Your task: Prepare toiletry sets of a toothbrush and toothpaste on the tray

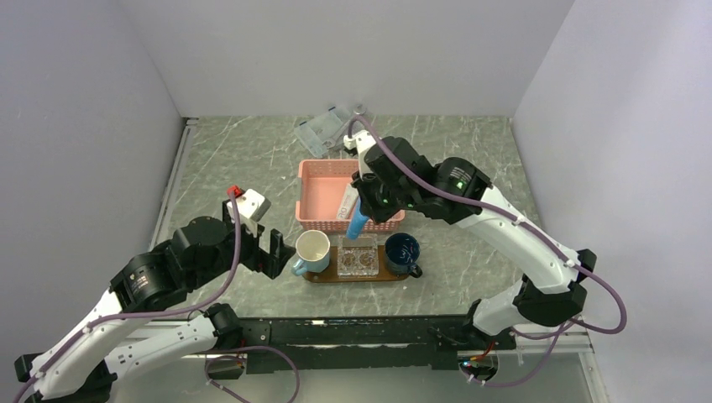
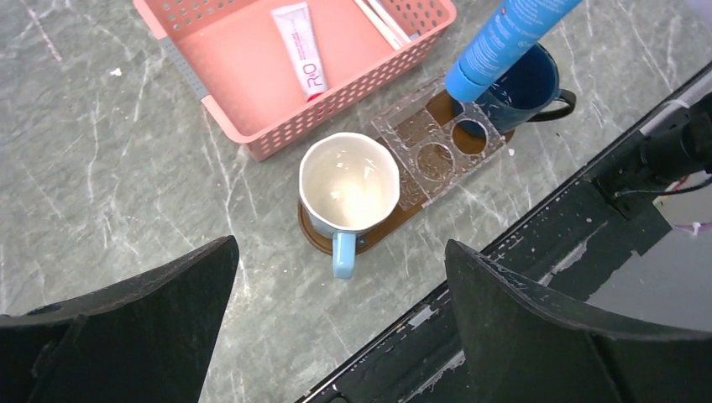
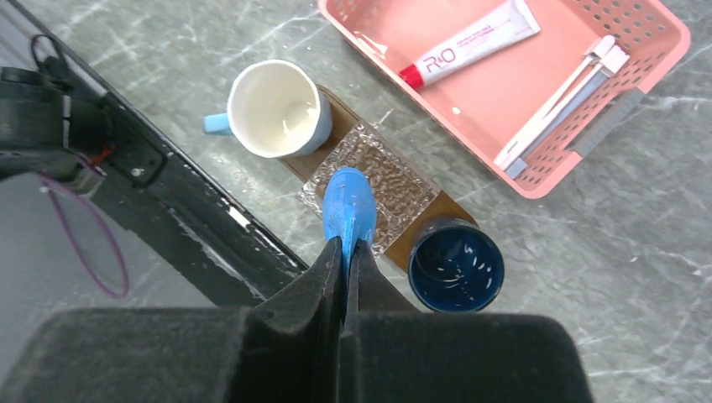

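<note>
My right gripper [image 3: 346, 252] is pinched tight on the flat end of the blue toothpaste [image 3: 348, 210]. It hangs cap-down over the clear holder [image 3: 395, 180] at the middle of the tray [image 3: 336, 109], lined up, I judge, for one of its holes. My left gripper [image 1: 273, 253] stands wide and empty just off the tray's white mug [image 1: 312, 250] end, leaving room.

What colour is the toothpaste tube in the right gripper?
The toothpaste tube is bright blue, clearest in the left wrist view.

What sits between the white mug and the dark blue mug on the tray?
A clear holder with round holes, lying on the tray; the left wrist view shows it best.
</note>
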Action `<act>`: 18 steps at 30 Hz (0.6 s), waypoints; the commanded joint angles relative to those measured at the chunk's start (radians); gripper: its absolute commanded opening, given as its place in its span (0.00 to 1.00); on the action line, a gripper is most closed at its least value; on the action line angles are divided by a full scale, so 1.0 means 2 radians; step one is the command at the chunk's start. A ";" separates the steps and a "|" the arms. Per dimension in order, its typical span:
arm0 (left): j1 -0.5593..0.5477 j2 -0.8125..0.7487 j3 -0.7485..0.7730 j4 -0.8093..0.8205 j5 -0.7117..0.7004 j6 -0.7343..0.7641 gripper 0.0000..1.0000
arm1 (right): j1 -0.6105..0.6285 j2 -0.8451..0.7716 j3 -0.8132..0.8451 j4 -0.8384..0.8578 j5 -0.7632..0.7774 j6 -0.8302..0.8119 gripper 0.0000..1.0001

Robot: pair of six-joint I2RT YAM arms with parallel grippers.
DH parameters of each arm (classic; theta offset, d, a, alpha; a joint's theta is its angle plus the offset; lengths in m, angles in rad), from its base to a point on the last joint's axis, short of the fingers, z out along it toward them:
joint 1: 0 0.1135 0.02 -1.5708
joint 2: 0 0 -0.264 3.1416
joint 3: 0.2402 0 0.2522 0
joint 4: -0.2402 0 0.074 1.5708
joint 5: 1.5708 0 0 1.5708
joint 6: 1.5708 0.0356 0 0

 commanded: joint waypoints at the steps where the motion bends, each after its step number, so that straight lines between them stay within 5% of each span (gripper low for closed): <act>1: 0.016 -0.003 -0.003 0.003 -0.034 -0.012 0.99 | 0.011 0.011 0.015 -0.012 0.048 -0.016 0.00; 11: 0.177 0.002 -0.031 0.022 0.080 0.019 0.99 | 0.020 0.014 -0.041 0.022 0.068 0.014 0.00; 18: 0.213 0.005 -0.055 0.040 0.109 0.022 0.99 | 0.023 0.015 -0.076 0.050 0.086 0.029 0.00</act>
